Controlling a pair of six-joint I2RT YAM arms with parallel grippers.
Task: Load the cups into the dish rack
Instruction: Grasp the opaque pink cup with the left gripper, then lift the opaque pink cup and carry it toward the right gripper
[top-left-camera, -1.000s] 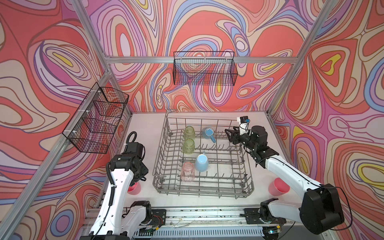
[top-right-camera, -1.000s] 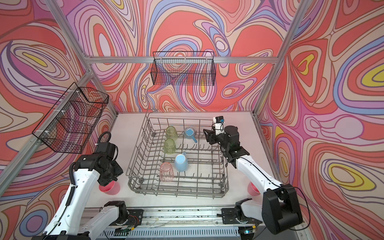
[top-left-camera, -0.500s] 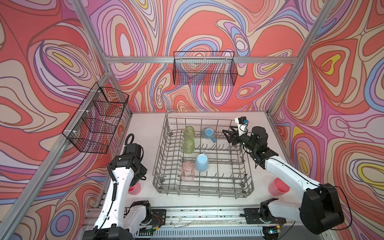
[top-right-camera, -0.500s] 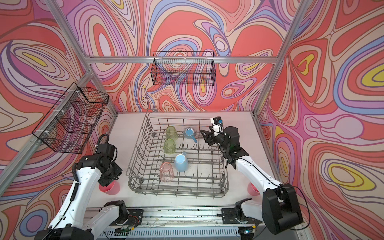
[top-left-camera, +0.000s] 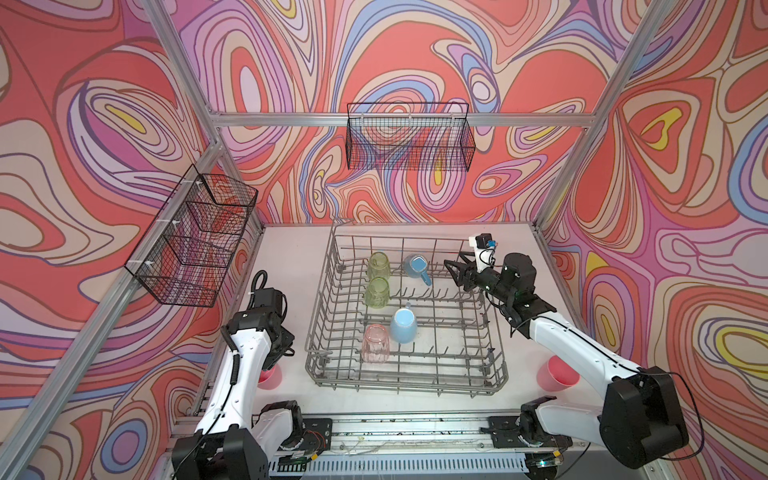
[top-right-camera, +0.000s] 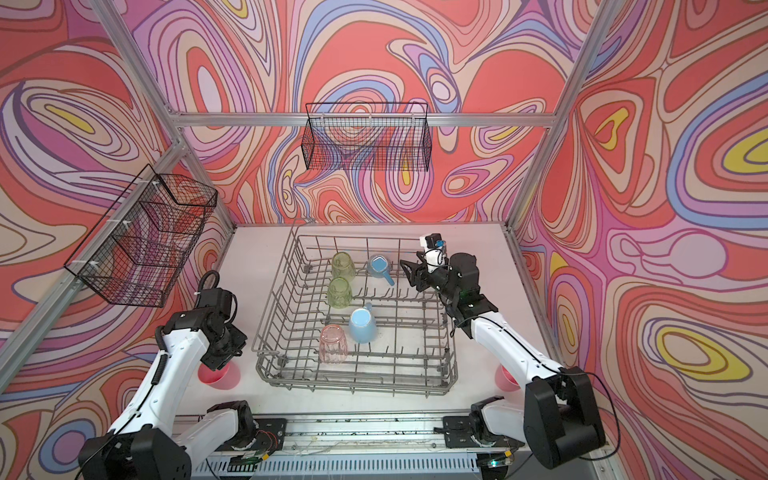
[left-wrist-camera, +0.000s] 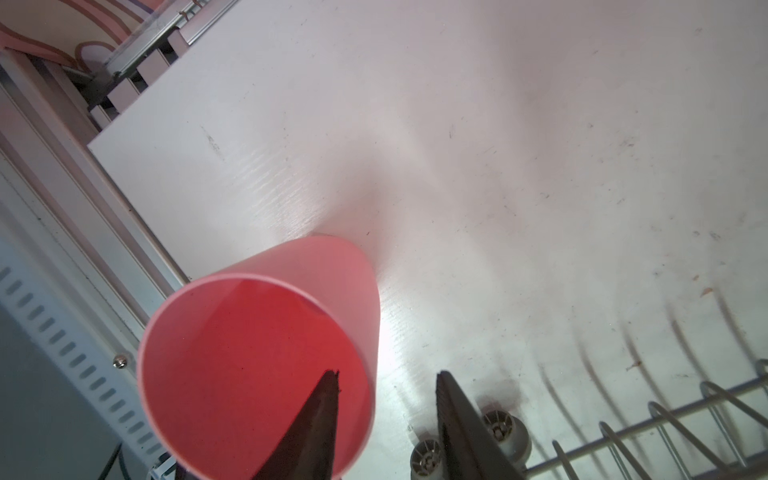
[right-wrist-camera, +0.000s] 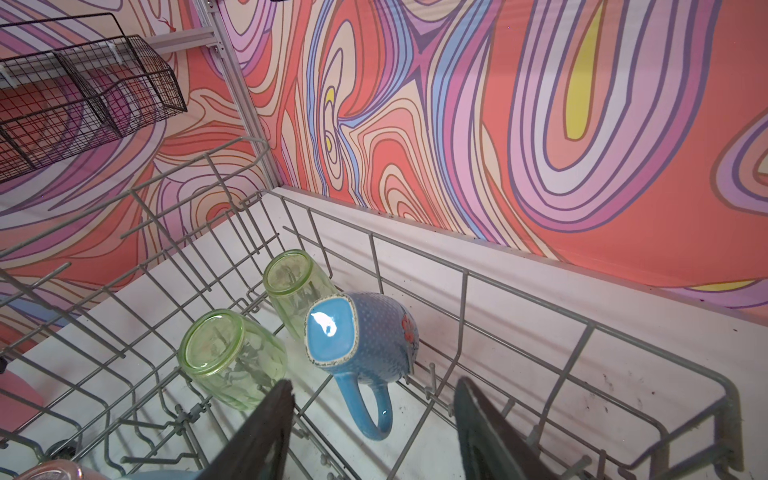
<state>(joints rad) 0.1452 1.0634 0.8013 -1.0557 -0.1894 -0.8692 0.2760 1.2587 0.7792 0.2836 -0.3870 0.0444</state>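
Swirly walls (top-left-camera: 415, 54) of red, pink, purple and blue are standing around a white table (top-left-camera: 291, 249). The grey dish rack (top-left-camera: 407, 379) is sitting in the middle of the table. A back basket (top-left-camera: 409, 141) of black wire is hanging on the far wall. A side basket (top-left-camera: 195, 237) is hanging on the left wall.

Five cups are standing upside down in the rack. They are the front blue mug (top-left-camera: 404, 326), the back blue mug (top-left-camera: 417, 266), the see-through pink cup (top-left-camera: 375, 344), the front green cup (top-left-camera: 377, 292) and the back green cup (top-left-camera: 378, 266).

The left pink cup (top-left-camera: 270, 376) is standing mouth up near the table's front left corner, just beside the rack. The right pink cup (top-left-camera: 557, 372) is standing near the front right corner.

Both top views are hiding the left claw (left-wrist-camera: 386, 373) under its arm. Only the left wrist view is showing it, along with the rack's little wheels (left-wrist-camera: 503, 428). The claw's jaws are standing apart, one inside the left pink cup and one outside. The cup's wall is between them, and the outside jaw is not touching it.

The right claw (top-left-camera: 452, 273) is hanging over the rack's back right part with its jaws wide apart and nothing in them. The right wrist view is showing the back blue mug's handle pointing toward the gap between the jaws. It is also showing a red flower (right-wrist-camera: 409, 328) on that mug.
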